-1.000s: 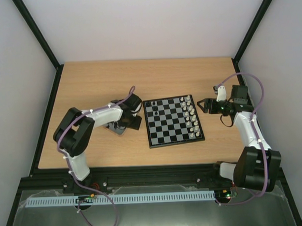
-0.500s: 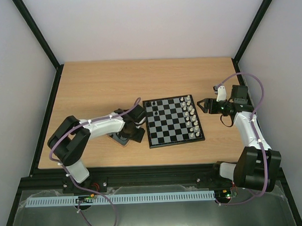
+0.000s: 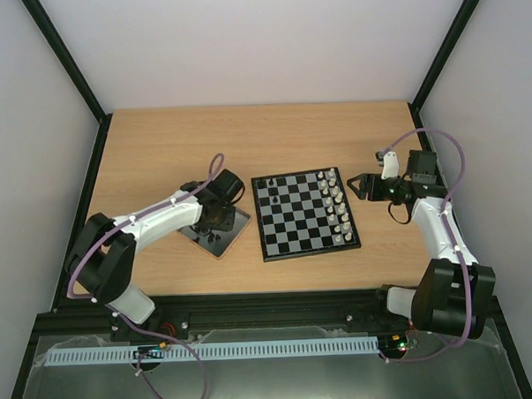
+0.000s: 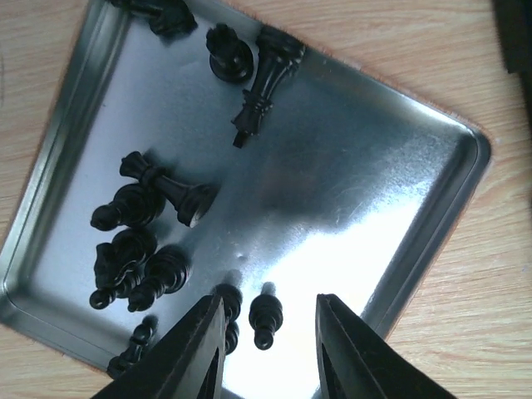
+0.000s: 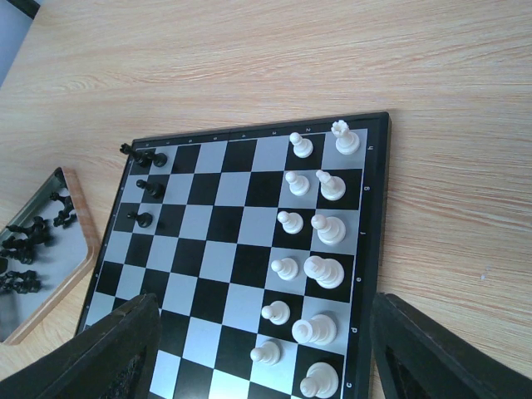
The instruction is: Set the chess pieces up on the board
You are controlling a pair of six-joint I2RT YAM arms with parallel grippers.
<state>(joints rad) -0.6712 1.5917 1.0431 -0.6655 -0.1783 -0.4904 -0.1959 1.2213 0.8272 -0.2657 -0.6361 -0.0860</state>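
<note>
The board [image 3: 304, 214] lies mid-table. White chess pieces [image 5: 312, 241] fill its two right columns, and four black ones [image 5: 150, 187] stand at its far-left corner. More black pieces [image 4: 137, 241] lie loose in a metal tray [image 4: 349, 191] left of the board. My left gripper [image 4: 271, 303] hangs low over the tray, open. A black pawn [image 4: 266, 320] lies between its fingers, touching neither. My right gripper [image 5: 264, 332] is wide open and holds nothing. It hovers beside the board's right edge [image 3: 357, 186].
The tray [image 3: 236, 225] has a wooden rim and sits close to the board's left border. Bare wooden tabletop [image 3: 246, 138] stretches behind both. A black frame and white walls bound the table.
My left gripper has shifted left from the tray's board-side edge to over its middle, and its jaws have narrowed around the pawn. The right arm has not moved.
</note>
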